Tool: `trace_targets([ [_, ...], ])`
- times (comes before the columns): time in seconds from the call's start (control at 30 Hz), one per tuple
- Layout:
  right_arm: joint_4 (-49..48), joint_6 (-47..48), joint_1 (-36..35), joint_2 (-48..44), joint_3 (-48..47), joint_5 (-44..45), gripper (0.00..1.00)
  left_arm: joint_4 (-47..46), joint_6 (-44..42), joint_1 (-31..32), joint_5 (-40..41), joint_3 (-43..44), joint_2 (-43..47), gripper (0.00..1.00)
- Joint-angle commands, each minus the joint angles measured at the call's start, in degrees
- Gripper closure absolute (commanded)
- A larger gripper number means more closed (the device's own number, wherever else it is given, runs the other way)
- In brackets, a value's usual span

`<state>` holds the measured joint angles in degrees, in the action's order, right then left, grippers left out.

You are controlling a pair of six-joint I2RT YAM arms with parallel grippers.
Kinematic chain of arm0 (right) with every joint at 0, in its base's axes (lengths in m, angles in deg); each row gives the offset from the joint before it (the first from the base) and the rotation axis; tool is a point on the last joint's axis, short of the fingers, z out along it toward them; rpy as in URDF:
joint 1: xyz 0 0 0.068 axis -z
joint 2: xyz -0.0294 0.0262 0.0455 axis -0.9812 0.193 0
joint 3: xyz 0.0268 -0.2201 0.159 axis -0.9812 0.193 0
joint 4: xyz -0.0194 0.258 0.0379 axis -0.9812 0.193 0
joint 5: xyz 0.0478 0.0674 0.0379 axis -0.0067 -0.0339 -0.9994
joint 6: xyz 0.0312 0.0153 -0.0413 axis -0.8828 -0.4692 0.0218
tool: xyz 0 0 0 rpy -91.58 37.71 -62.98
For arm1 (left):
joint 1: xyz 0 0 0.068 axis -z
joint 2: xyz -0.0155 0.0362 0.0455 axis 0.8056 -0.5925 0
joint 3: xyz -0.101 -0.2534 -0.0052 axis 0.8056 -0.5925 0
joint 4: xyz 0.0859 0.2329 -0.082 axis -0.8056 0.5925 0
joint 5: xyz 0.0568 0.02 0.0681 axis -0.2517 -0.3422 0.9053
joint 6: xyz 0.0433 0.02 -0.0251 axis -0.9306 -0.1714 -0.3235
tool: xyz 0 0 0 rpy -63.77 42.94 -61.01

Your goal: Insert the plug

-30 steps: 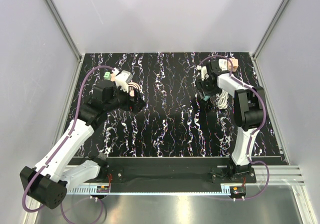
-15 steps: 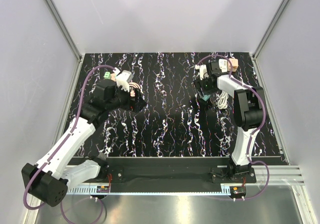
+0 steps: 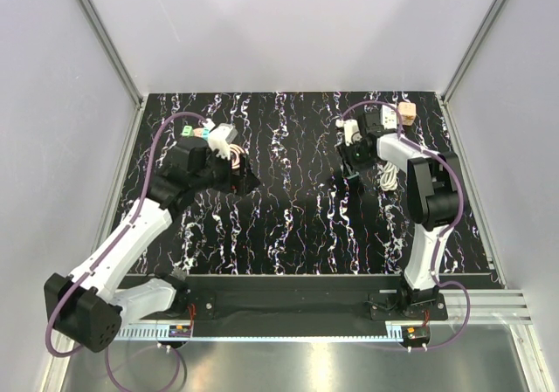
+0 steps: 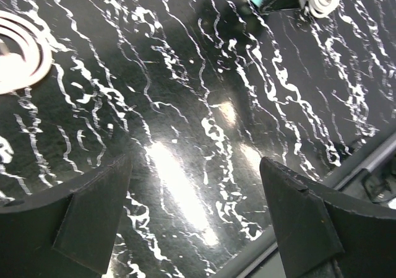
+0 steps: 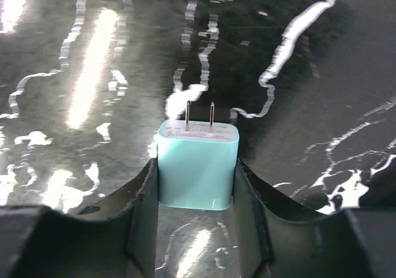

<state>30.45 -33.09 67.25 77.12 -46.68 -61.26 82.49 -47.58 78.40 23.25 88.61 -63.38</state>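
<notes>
The right end effector (image 5: 197, 188) grips a teal two-pronged plug (image 5: 197, 160) by its sides above the counter (image 5: 62, 73), while the left end effector (image 4: 195, 185) hangs wide open.

L arm (image 3: 131, 235) is extended fwd, wrist turned toward centre. L gripper (image 4: 195, 185) is held w/ fingers (image 4: 93, 222) spread wide, nothing betw. them. R arm (image 3: 428, 191) is raised fwd, forearm bent inward. R gripper (image 5: 197, 173) fingers (image 5: 143, 210) are closed against both sides of a teal adapter (image 5: 197, 157).
</notes>
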Motion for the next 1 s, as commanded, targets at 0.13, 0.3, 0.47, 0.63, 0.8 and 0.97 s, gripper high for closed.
trace_targets([
  [0.13,-6.02,-4.02,-14.99,-19.2,5.71,1.0,1.0,-0.28,6.92,-2.92,-10.52,6.93,-6.2,0.22],
  [0.3,-15.44,-7.01,-20.98,-33.71,14.16,-5.68,1.0,-0.1,8.08,-4.25,-18.71,10.62,-9.71,0.25],
  [0.47,-15.53,-8.86,-26.78,-38.29,14.34,-6.93,1.0,-2.29,11.85,-4.25,-25.54,12.47,-13.05,0.27],
  [0.63,-15.62,-9.47,-29.42,-39.18,14.16,-7.8,1.0,-12.39,20.27,-3.9,-32.33,10.37,-14.03,0.31],
  [0.8,-15.71,-9.65,-31.01,-38.56,13.9,-7.45,1.0,-14.6,21.61,-3.37,-32.25,9.31,-14.38,0.3],
  [0.97,-16.41,-9.74,-32.06,-37.86,13.9,-7.36,1.0,-14.69,21.35,-1.79,-32.51,8.35,-15.96,0.31],
])
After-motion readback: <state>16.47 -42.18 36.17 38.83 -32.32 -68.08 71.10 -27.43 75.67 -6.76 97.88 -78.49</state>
